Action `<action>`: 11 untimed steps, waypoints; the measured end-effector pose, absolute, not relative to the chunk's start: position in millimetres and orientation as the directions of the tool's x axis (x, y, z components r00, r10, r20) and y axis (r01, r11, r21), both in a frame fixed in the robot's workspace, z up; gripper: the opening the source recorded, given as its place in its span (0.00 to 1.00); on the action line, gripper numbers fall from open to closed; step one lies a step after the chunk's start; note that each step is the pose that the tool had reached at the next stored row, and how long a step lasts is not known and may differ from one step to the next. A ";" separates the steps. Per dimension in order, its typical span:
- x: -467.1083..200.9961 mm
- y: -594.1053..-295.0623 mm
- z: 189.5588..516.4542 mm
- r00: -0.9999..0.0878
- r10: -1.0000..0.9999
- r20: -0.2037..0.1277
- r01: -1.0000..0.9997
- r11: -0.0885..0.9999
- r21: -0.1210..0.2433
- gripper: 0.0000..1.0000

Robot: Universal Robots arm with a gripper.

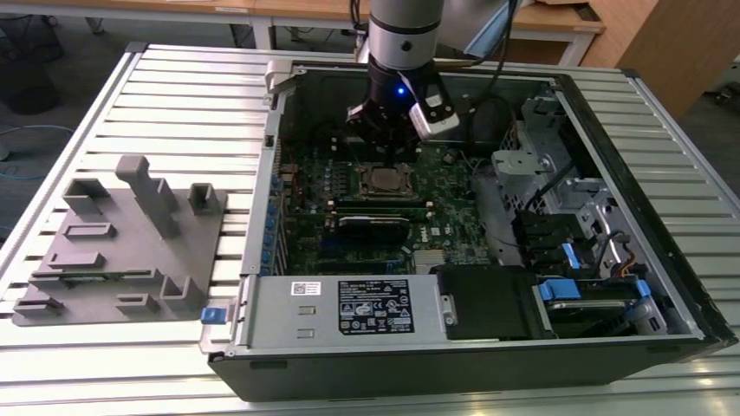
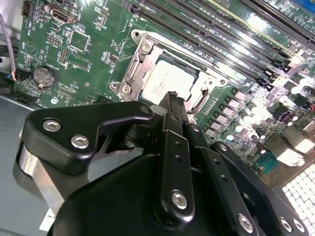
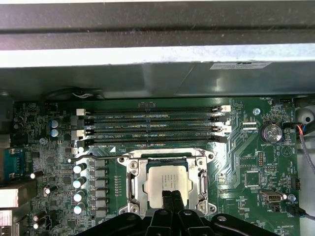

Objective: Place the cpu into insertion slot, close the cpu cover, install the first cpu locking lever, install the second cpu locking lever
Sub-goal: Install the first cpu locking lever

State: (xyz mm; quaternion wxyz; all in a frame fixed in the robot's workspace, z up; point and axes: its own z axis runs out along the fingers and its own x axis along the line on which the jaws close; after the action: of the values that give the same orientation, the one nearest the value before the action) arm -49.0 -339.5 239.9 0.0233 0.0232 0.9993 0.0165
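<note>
Claw (image 3: 172, 197) over cpu (image 3: 164, 179) (exterior view — whole case (image 1: 463, 377)).

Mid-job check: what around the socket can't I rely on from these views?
1) The edge of the cpu and cpu cover nearest the gripper: hidden behind it in both wrist views.
2) Whether the shut fingertips touch the cpu: the gripper's own body covers that spot.
3) The insertion slot in the exterior view: too small to tell if anything is latched.
</note>
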 end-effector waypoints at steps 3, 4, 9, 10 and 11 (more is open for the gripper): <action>-49.0 -339.5 240.7 -0.998 0.047 -0.046 0.046 0.998 0.034 0.11; -49.0 -339.5 241.0 -0.998 0.047 -0.046 0.046 0.998 0.034 0.11; -49.0 -339.5 241.3 -0.998 0.047 -0.046 0.046 0.998 0.034 0.11; -49.0 -339.5 241.6 -0.998 0.047 -0.046 0.046 0.998 0.034 0.11; -49.0 -339.5 242.0 -0.998 0.047 -0.046 0.046 0.998 0.034 0.11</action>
State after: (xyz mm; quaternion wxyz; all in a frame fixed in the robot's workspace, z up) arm -49.0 -339.5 242.0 0.0233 0.0232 0.9993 0.0164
